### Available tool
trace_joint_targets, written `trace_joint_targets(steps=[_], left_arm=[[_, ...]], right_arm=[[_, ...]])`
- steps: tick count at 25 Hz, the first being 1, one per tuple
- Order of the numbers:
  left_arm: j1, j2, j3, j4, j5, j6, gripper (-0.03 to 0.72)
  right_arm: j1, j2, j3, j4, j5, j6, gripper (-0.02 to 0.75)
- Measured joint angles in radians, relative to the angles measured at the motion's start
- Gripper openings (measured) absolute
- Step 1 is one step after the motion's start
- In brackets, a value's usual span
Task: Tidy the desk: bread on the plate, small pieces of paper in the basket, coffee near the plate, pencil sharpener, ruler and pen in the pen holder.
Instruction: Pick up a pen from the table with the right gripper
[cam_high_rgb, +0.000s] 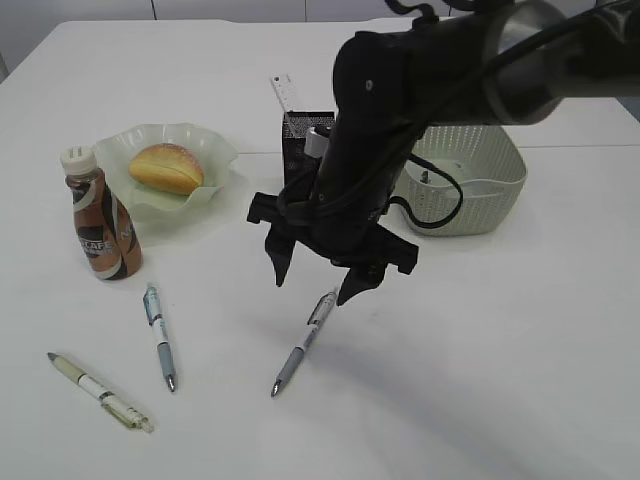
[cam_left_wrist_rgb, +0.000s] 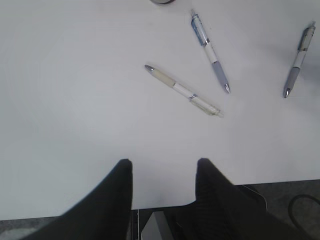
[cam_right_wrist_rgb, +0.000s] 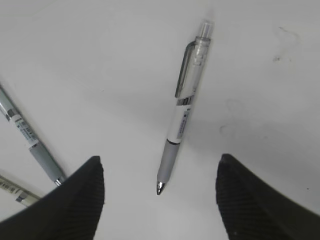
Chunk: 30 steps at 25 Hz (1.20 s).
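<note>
White desk (cam_high_rgb: 520, 330); coffee (cam_high_rgb: 101, 217) label reads "CAFE"; right tool (cam_high_rgb: 315, 270) spread wide above pen (cam_high_rgb: 303, 345); left tool (cam_left_wrist_rgb: 162, 175) parted, empty.

Hidden, cropped and unreadable items

The right gripper (cam_high_rgb: 318, 282) and its arm cover most of the pen holder (cam_high_rgb: 294, 150) behind it, the lower end of the ruler (cam_high_rgb: 284, 97) standing there, and the near-left wall of the basket (cam_high_rgb: 480, 190). Right wrist view: both fingers (cam_right_wrist_rgb: 75, 200) cut at the bottom edge; left of them, a second pen (cam_right_wrist_rgb: 30, 142) and a third pen (cam_right_wrist_rgb: 12, 189) run out of frame. Left wrist view: a dark round object (cam_left_wrist_rgb: 162, 1) far ahead of the left gripper (cam_left_wrist_rgb: 164, 167) is clipped, unidentifiable. Coffee (cam_high_rgb: 103, 220) label print blurred. Basket contents indistinct.
</note>
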<state>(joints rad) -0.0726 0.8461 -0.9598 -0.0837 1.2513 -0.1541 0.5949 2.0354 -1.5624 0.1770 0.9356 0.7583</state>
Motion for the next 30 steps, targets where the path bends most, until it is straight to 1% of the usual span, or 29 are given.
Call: trace_joint_targets(steps=[4, 9, 13, 30], left_arm=[[0.000, 0.000, 0.000, 0.000, 0.000, 0.000, 0.308], [0.000, 0.000, 0.000, 0.002, 0.000, 0.000, 0.308], [0.000, 0.000, 0.000, 0.002, 0.000, 0.000, 0.308], [0.000, 0.000, 0.000, 0.006, 0.000, 0.000, 0.307]], right_arm=[[0.027, 0.079, -0.076, -0.039, 0.076, 0.044, 0.541], [0.031, 0.131, -0.120, -0.060, 0.113, 0.076, 0.541], [0.031, 0.159, -0.124, -0.076, 0.134, 0.095, 0.541], [0.031, 0.240, -0.129, -0.071, 0.136, 0.119, 0.541]])
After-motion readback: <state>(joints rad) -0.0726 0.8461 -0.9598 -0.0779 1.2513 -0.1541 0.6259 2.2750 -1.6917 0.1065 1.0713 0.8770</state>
